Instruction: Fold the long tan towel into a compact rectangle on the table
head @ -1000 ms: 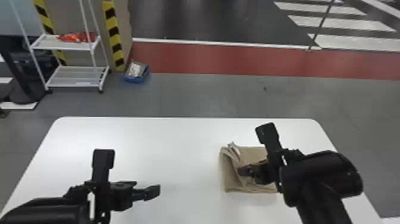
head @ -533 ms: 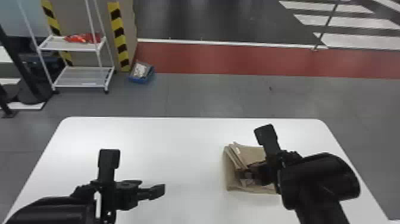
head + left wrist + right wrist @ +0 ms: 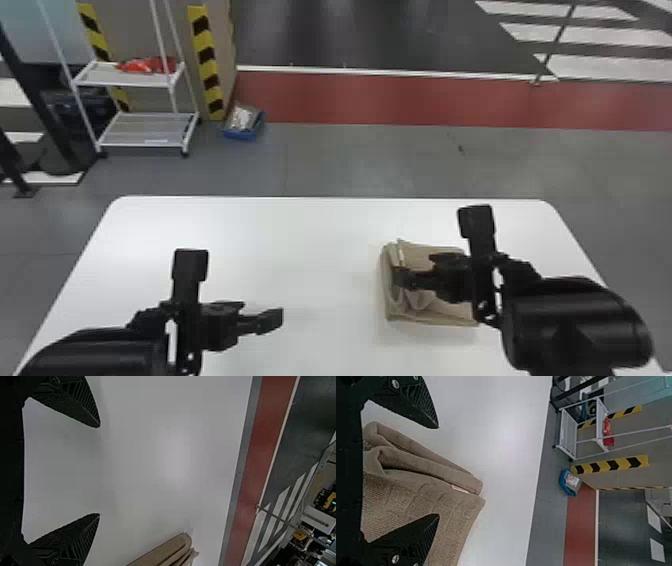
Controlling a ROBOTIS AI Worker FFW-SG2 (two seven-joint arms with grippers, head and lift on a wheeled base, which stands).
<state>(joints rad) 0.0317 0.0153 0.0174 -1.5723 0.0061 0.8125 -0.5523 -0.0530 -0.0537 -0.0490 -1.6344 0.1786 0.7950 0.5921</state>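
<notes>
Head view: at the white counter's (image 3: 320,240) three o'clock our black right tool (image 3: 414,267) has spread, likely freeing the folded tan towel (image 3: 432,307).

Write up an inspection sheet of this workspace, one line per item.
Surface: white table with rounded far corners.
Job's things: tan towel on the table's right part, folded in layers; along its left side some layers bulge in loose loops, with a small pale tag at an edge.
Clutter: blue bin with contents, on the floor beyond the table; red packet on the top shelf of the white wheeled rack.
Grippers: left gripper open over bare table; right gripper open at the towel.
Cables: nothing seen.
Surroundings: grey floor, red floor band, yellow-and-black hazard striping beside the rack.
</notes>
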